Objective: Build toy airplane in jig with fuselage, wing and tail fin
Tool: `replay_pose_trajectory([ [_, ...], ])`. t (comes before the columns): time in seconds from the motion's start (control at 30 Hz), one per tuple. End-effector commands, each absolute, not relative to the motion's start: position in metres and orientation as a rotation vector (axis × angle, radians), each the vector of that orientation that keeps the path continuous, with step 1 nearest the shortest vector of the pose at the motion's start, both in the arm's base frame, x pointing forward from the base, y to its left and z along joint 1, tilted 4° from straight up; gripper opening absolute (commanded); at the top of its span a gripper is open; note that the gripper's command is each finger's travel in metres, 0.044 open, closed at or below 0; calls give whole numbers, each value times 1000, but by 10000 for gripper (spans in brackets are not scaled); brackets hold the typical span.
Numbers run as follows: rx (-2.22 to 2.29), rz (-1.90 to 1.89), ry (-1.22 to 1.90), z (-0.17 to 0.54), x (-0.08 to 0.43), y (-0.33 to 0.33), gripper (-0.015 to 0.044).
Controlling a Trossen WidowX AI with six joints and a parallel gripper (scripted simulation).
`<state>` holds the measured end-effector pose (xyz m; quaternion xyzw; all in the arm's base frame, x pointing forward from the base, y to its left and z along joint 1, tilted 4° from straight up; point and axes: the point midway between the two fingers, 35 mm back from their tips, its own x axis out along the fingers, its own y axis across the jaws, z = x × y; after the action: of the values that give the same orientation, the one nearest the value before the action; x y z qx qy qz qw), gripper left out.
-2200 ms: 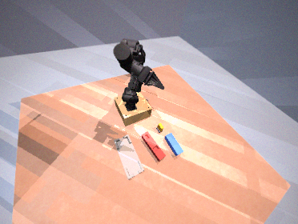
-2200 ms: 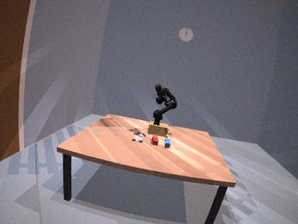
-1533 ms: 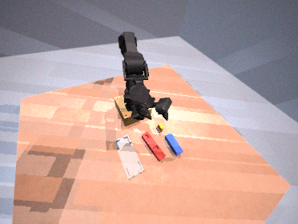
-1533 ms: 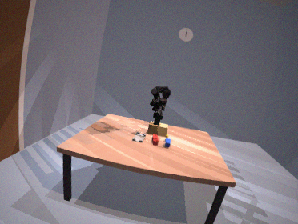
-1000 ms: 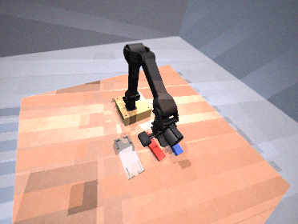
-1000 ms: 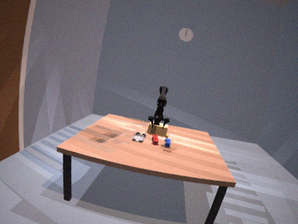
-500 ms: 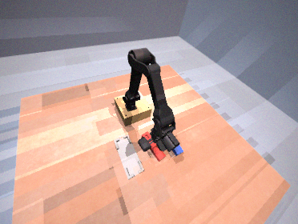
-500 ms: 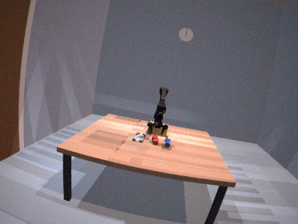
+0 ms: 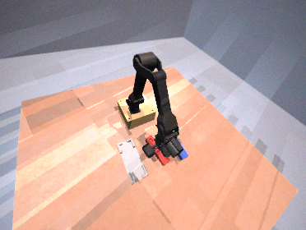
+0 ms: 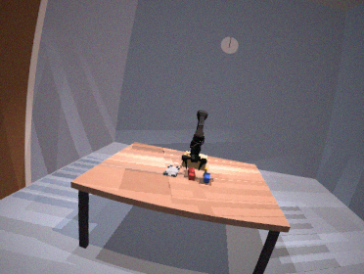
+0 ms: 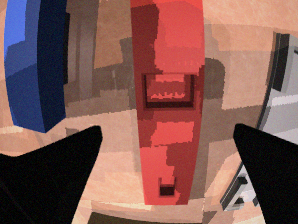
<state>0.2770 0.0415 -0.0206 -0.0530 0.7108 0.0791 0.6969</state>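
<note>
The red fuselage (image 9: 164, 159) (image 10: 191, 174) (image 11: 172, 132) lies on the table outside the jig, its large wing socket (image 11: 169, 90) and small tail socket (image 11: 167, 190) facing up. My gripper (image 9: 161, 151) (image 10: 194, 166) (image 11: 169, 132) is open and empty above it, one finger to each side of it in the wrist view. The blue wing (image 9: 183, 154) (image 10: 206, 178) (image 11: 22, 75) lies beside the fuselage. The yellow tail fin (image 10: 205, 167) shows only as a small patch; the arm hides it in the top view. The pale grey jig (image 9: 132, 162) (image 10: 172, 170) lies on the fuselage's other side, its cradle empty.
The arm's tan base block (image 9: 141, 120) stands behind the parts. The wing and the jig flank the fuselage, and the jig's raised corner brackets (image 11: 280, 62) show beyond the right finger in the wrist view.
</note>
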Motion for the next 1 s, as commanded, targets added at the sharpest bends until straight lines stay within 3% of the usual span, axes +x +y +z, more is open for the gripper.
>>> replay_pose_trajectory([
  [0.0,-123,174,1592,-29,276,41,440],
  [0.8,-123,174,1592,-65,274,42,440],
  [0.97,-123,174,1592,-65,274,42,309],
])
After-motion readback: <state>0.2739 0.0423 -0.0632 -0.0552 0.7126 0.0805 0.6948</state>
